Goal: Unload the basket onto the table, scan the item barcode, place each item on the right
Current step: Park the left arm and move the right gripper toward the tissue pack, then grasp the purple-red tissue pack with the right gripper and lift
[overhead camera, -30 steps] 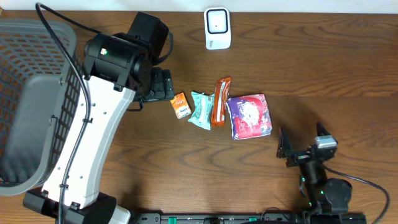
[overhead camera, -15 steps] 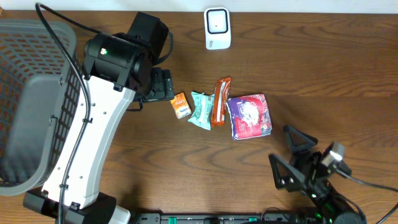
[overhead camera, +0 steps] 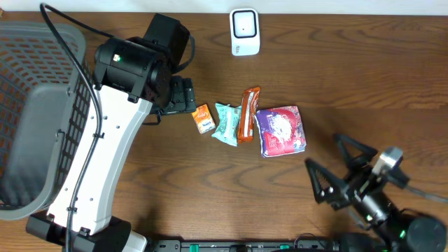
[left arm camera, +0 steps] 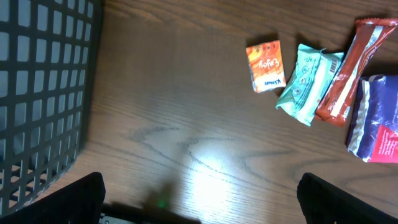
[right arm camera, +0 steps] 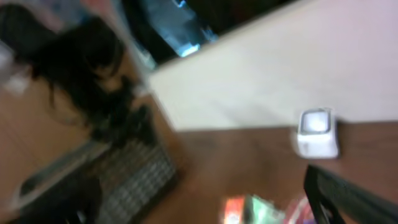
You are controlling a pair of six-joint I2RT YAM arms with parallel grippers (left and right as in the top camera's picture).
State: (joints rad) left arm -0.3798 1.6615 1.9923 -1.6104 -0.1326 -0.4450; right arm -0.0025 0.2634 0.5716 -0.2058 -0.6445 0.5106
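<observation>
Small orange packet (overhead camera: 203, 118), teal wrapper (overhead camera: 225, 124), red snack bar (overhead camera: 248, 114) and purple bag (overhead camera: 281, 130) lie side by side on a brown wooden table (overhead camera: 364, 77); a white box-shaped scanner (overhead camera: 245, 31) stands well apart.

The dark brown wooden table (left arm camera: 186, 81) has a clear grain and a smooth, half-glossy finish; light reflects as a pale patch at the lower middle of the left wrist view. The grey plastic grid basket (overhead camera: 28, 42) at the left edge is matt. The white plastic scanner (overhead camera: 244, 31) at the top looks smooth and slightly shiny. The small orange packet (overhead camera: 204, 118) seems to be matt printed card. The teal wrapper (overhead camera: 226, 123) and the red-orange wrapper (overhead camera: 248, 112) are crinkled glossy film; the purple-pink pack (overhead camera: 281, 130) is soft shiny plastic. The left arm (overhead camera: 98, 161) has a smooth white plastic shell.
</observation>
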